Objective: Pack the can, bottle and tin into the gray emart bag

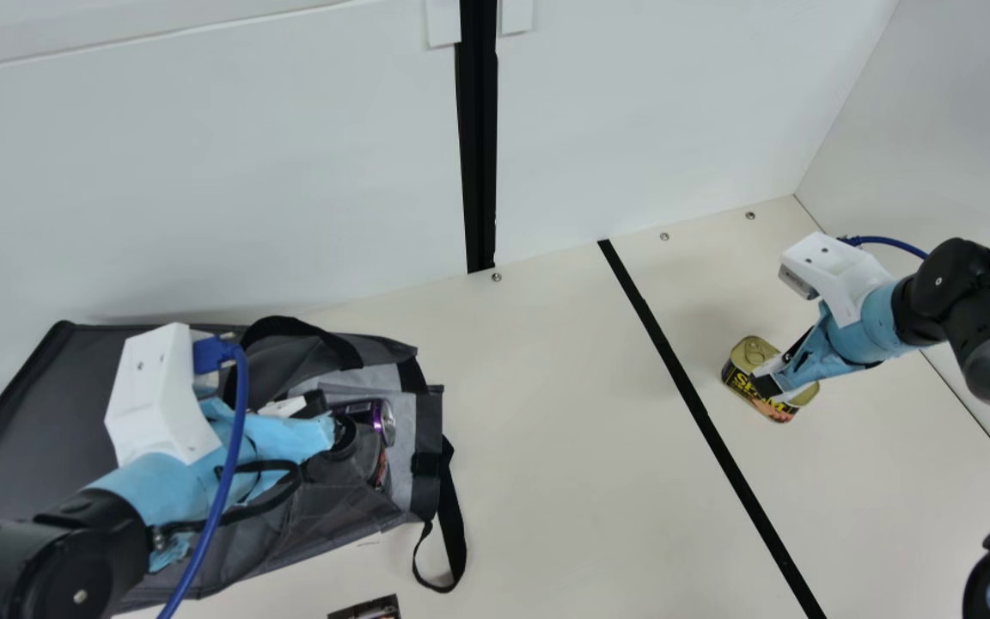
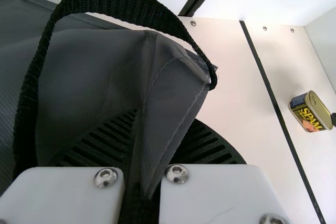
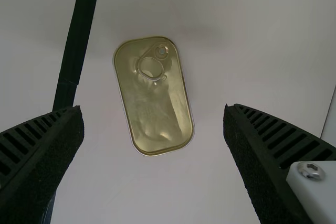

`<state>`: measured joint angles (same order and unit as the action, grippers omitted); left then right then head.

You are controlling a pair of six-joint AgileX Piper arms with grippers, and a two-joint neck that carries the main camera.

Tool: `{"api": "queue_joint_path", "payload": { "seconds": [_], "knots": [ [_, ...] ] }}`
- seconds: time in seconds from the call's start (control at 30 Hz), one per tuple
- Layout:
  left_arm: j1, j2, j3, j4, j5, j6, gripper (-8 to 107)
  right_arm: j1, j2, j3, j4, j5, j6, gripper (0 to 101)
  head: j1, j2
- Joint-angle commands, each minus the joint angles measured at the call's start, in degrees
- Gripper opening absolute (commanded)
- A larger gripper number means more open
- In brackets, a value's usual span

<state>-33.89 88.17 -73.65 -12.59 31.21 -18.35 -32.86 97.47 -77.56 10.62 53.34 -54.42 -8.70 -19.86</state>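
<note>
The gray emart bag [image 1: 35, 387] lies on its side at the left of the cream table [image 1: 546, 447], its mouth directed right. The left gripper [image 1: 333, 419] is positioned at the mouth; its fingers are closed on a fold of the bag's fabric, as the left wrist view shows. The can [image 1: 364, 413], purple with a silver end, lies inside the mouth; a partly hidden item with a red portion [image 1: 381, 471] is located beside it. A dark printed piece [image 1: 368, 609] lies at the main view's bottom edge. A black strap [image 1: 454, 524] extends from the mouth onto the table. Further right, a black tape line [image 1: 691, 394] crosses the surface. Beyond it, the tin [image 1: 742, 354] stands upright, ring-pull lid up. The right gripper [image 1: 775, 371] is above the tin, fingers spread, one to either side.
</note>
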Motion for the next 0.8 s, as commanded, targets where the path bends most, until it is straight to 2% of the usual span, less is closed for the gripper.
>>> {"api": "queue_joint_path", "payload": {
  "seconds": [0.0, 0.77],
  "knots": [
    [0.0, 0.0, 0.0, 0.0, 0.0, 0.0, 10, 0.0, 0.48, -0.02, 0.01, -0.01, -0.05, 91, -1.3, -0.14],
    [0.0, 0.0, 0.0, 0.0, 0.0, 0.0, 10, 1.03, 8.93, -1.08, -2.06, -2.55, -0.67, 91, -1.3, -0.14]
  ]
}}
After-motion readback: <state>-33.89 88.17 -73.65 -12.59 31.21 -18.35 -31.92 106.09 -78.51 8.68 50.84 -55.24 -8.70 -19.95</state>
